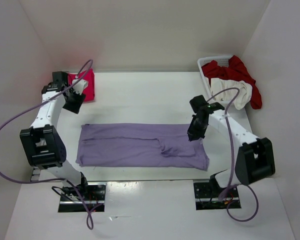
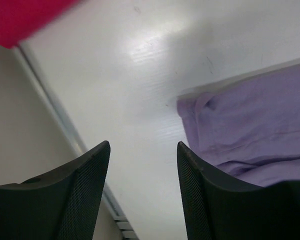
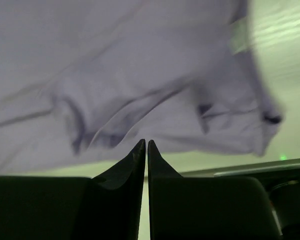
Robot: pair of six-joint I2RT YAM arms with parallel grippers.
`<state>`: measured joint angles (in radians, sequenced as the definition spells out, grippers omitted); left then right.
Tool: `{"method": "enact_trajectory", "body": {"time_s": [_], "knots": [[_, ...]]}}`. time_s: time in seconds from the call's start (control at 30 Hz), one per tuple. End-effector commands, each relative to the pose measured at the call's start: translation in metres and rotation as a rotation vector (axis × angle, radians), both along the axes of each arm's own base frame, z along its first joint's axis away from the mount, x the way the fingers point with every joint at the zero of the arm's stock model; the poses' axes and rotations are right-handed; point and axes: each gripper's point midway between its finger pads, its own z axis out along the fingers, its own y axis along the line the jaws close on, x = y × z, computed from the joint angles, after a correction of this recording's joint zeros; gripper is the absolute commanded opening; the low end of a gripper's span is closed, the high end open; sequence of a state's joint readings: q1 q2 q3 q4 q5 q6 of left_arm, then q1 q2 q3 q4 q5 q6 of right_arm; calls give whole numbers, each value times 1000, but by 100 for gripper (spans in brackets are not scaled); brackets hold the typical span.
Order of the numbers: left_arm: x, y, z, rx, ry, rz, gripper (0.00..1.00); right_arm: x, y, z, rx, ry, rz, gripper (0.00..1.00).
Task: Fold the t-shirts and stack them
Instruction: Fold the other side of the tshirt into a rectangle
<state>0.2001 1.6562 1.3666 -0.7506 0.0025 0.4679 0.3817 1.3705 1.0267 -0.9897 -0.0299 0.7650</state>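
Observation:
The lavender purple t-shirt (image 1: 140,145) lies across the middle of the table as a long flat band with wrinkles near its right end. It also shows in the left wrist view (image 2: 255,120) and the right wrist view (image 3: 140,75). The magenta-pink t-shirt (image 1: 87,85) lies folded at the far left and shows as a corner in the left wrist view (image 2: 20,17). The dark red t-shirt (image 1: 240,67) and the cream white t-shirt (image 1: 232,90) hang in and over the basket. My left gripper (image 1: 72,102) (image 2: 142,145) is open and empty above bare table, between the magenta-pink shirt and the lavender shirt's far left corner. My right gripper (image 1: 194,136) (image 3: 146,142) is shut with nothing in it, over the lavender shirt's right end.
A white lattice basket (image 1: 215,58) stands at the far right corner. White walls close the table in on the left, back and right. The two arm bases sit at the near edge.

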Motion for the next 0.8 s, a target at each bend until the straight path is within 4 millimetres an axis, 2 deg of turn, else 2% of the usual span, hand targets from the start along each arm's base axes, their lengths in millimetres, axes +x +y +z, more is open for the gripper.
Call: {"method": "enact_trajectory", "body": {"time_s": [0.0, 0.03, 0.07, 0.1, 0.17, 0.2, 0.23, 0.27, 0.3, 0.33, 0.37, 0.4, 0.5, 0.53, 0.63, 0.77], "knots": [[9, -20, 55, 25, -95, -110, 64, 29, -31, -20, -118, 0, 24, 8], [8, -31, 62, 19, -102, -154, 64, 32, -31, -33, -133, 41, 36, 8], [6, -46, 69, 3, -93, -202, 64, 34, -33, -37, -151, 52, 34, 8], [5, -85, 75, -41, -98, -318, 64, 32, -36, -43, -171, 72, 33, 8], [-10, -136, 73, -110, -55, -468, 64, 30, -37, -48, -174, 81, 34, 9], [-22, -189, 68, -176, -33, -617, 64, 31, -38, -48, -183, 79, 32, 14], [-32, -216, 62, -210, -7, -682, 65, 32, -38, -44, -178, 63, 31, 26], [-41, -241, 59, -241, 14, -745, 65, 34, -42, -41, -174, 52, 13, 43], [-51, -265, 48, -278, 62, -794, 67, 35, -44, -41, -174, 53, 4, 46], [-70, -303, 45, -339, 90, -891, 67, 33, -48, -43, -164, 67, -13, 48], [-78, -322, 34, -368, 132, -919, 67, 34, -48, -46, -164, 67, -13, 50], [-94, -351, 34, -416, 153, -978, 68, 32, -44, -48, -142, 83, 1, 50], [-108, -396, 27, -464, 148, -1066, 70, 25, -39, -67, -108, 153, 14, 50], [-119, -419, 26, -472, 131, -1125, 72, 19, -36, -72, -90, 183, 18, 50], [-140, -446, 2, -419, 138, -1206, 73, 15, -37, -81, -100, 221, 28, 50], [-152, -459, -27, -398, 152, -1212, 76, 16, -36, -83, -93, 224, 40, 50]]}}
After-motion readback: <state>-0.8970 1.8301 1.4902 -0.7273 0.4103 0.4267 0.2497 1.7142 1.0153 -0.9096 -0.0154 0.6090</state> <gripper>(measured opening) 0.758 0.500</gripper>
